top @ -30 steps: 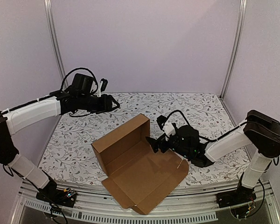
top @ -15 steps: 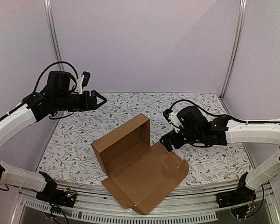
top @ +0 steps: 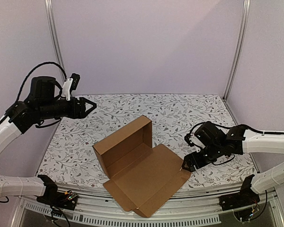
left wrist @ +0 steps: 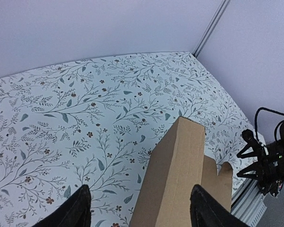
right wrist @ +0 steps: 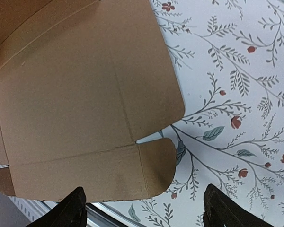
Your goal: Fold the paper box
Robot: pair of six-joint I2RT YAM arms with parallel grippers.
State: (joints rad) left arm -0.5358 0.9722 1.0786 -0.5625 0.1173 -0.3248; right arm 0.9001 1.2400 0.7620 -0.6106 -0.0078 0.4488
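The paper box [top: 132, 158] is plain brown cardboard lying mid-table. Its tray half has walls raised, and its lid panel [top: 151, 182] lies flat toward the near edge. My left gripper [top: 91, 108] hangs open high above the table's back left, well clear of the box. In the left wrist view its fingers [left wrist: 78, 210] frame the box's upright wall [left wrist: 177, 165] far below. My right gripper [top: 185, 164] is open, low by the lid's right corner. The right wrist view shows the rounded corner tab [right wrist: 156, 161] between the spread fingertips [right wrist: 75, 210], untouched.
The floral tablecloth [top: 189, 111] covers the table. A metal rail [top: 189, 213] runs along the near edge just below the lid. Frame posts [top: 236, 47] and plain walls stand behind. The right gripper [left wrist: 265, 161] shows at the left wrist view's right edge.
My left arm has lifted and drawn back to the left. My right gripper has left the box's right wall and come down toward the near right, by the lid's corner tab. The box has not moved.
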